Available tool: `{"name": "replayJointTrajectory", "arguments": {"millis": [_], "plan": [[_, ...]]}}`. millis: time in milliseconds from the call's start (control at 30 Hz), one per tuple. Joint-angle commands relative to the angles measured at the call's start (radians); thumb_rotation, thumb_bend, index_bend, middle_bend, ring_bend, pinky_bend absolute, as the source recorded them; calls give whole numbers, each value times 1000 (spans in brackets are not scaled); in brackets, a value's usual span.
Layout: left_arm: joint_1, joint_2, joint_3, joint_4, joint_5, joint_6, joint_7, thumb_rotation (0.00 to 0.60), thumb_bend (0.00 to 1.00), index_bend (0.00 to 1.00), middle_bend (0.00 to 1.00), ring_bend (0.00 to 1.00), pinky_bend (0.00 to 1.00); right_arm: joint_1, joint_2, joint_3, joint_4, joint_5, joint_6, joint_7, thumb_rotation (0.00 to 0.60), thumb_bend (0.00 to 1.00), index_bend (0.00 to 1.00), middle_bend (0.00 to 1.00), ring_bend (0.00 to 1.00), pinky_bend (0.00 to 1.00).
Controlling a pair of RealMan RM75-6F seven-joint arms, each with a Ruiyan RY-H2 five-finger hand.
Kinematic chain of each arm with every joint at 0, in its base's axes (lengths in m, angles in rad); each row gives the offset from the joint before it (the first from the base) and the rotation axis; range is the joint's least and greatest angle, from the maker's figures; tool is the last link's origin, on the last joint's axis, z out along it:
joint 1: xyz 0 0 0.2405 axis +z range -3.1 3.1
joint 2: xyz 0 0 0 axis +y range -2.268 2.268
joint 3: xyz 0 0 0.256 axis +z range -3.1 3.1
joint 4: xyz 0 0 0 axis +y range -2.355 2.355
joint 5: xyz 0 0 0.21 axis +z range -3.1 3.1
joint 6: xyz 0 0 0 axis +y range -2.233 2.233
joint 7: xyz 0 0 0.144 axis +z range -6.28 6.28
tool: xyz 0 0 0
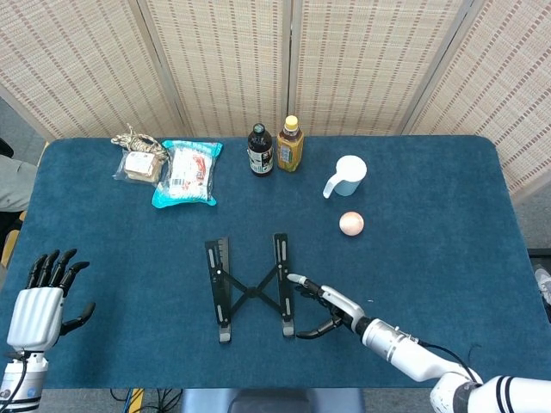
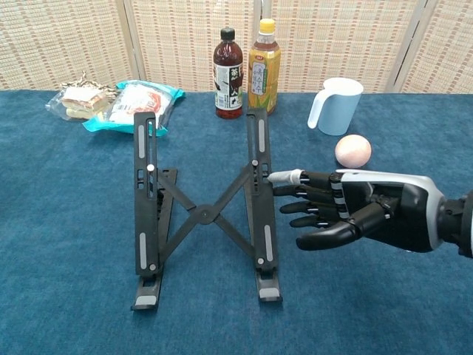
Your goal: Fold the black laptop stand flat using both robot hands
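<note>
A black stand [image 1: 250, 288] sits open on the blue surface [image 1: 430, 258], near its front edge and left of centre, its two rails joined by crossed struts. The right hand [image 2: 347, 211] reaches in from the right with fingers [image 2: 290, 177] spread and holding nothing, one fingertip touching the stand's right rail. The left hand [image 1: 39, 301] hovers at the surface's front left corner, well apart from the stand, fingers apart and empty. Behind the stand stand a dark bottle [image 1: 260, 151] and a yellow bottle [image 1: 290, 145] side by side, with a pale mug [image 1: 347, 175] and a pink ball [image 1: 351, 224] to their right. Snack packets [image 1: 188, 172] lie at the back left.
</note>
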Motion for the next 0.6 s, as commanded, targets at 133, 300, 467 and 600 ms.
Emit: {"name": "replayJointTrajectory", "arguments": {"millis": [133, 300, 467, 600], "plan": [[-10, -5, -3, 2, 5, -11, 1, 600, 217, 218, 96, 33, 21, -35, 77, -29, -39, -13, 60, -24, 600, 49, 0, 0, 0, 0], [-15, -13, -1, 4, 6, -17, 1, 600, 217, 218, 96, 33, 20, -42, 114, -6, -33, 18, 97, -31, 600, 49, 0, 0, 0, 0], [-11, -11, 0, 2, 7, -12, 2, 600, 217, 218, 96, 33, 21, -12, 105, 44, 9, 59, 84, -18, 600, 50, 0, 0, 0, 0], [-7, -7, 2, -1, 9, -6, 2, 600, 217, 218, 96, 33, 20, 32, 75, 81, 54, 84, 43, -10, 600, 49, 0, 0, 0, 0]]}}
